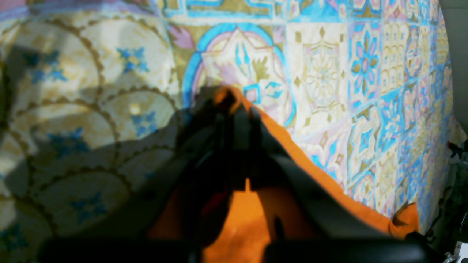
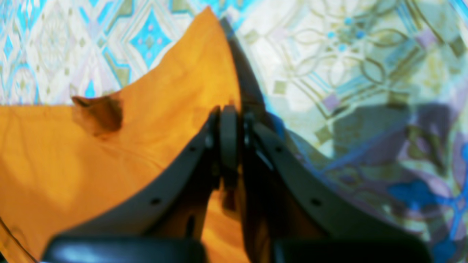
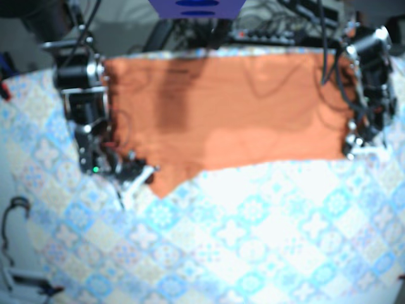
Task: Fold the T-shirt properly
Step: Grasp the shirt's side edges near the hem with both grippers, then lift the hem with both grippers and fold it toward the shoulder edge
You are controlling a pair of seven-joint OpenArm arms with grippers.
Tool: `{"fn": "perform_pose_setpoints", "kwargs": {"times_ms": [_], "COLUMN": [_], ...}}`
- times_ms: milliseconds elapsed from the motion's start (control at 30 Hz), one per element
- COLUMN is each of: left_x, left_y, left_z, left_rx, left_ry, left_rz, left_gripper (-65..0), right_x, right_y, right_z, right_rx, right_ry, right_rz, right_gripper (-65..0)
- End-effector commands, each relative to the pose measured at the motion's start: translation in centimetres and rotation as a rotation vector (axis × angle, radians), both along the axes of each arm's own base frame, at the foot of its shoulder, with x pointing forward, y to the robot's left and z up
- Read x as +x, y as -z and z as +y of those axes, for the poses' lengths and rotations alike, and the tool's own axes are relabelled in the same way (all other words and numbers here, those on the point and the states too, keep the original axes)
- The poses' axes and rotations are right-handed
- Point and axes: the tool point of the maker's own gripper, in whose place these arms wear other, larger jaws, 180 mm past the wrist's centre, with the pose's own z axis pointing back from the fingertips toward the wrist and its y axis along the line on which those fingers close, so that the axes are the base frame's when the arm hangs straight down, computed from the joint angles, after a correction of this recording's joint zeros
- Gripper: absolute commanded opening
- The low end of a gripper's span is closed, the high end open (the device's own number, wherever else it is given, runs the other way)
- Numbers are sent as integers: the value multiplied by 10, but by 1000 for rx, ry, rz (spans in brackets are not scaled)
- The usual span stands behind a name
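Observation:
An orange T-shirt (image 3: 240,107) lies spread wide across the far half of the table, with one corner hanging toward the front at the base view's left. My right gripper (image 3: 149,172) sits at that corner. In the right wrist view the right gripper (image 2: 230,113) is shut on a raised fold of the shirt (image 2: 73,153). My left gripper (image 3: 350,149) is at the shirt's front corner on the base view's right. In the left wrist view the left gripper (image 1: 234,109) is shut on the orange edge (image 1: 365,212), lifted slightly off the cloth.
A blue and cream patterned tablecloth (image 3: 253,240) covers the whole table. Cables and dark equipment (image 3: 278,25) crowd the back edge. A loose cable (image 3: 14,212) lies off the table's left side.

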Motion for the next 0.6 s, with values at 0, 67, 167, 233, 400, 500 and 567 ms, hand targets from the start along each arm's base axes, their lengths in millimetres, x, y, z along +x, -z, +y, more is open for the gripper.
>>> {"fn": "perform_pose_setpoints", "kwargs": {"times_ms": [0,67,167,233,400,500,567], "left_x": [2,0,1,-2,-14,-20,-22], "left_y": [-9,-12,-24,-27,-21,-21,-20], "left_z": [12,14,17,17,19,25,25], "left_rx": [29,52,98,116,123,134,136], "left_ry": [3,14,42,54,58,56,58], "left_rz": [1,-6,-35,-41,-22,-10,-8], "left_gripper": [-650,-650,-650,-650,-650,-650,-650], "right_x": [5,12,13,10,7,5,3], "right_y": [-7,-18,-27,-30,-40,-47,-50], "right_z": [6,10,10,11,1,-8,-13], "right_rx": [-17,-27,-38,-44,-77,-94,-106], "right_ry": [-41,-64,-81,-93,-107,-108,-109], "right_rz": [-6,-40,-53,-64,-103,-134,-148], "right_gripper": [-648,-648,-648,-648,-648,-648,-648]}}
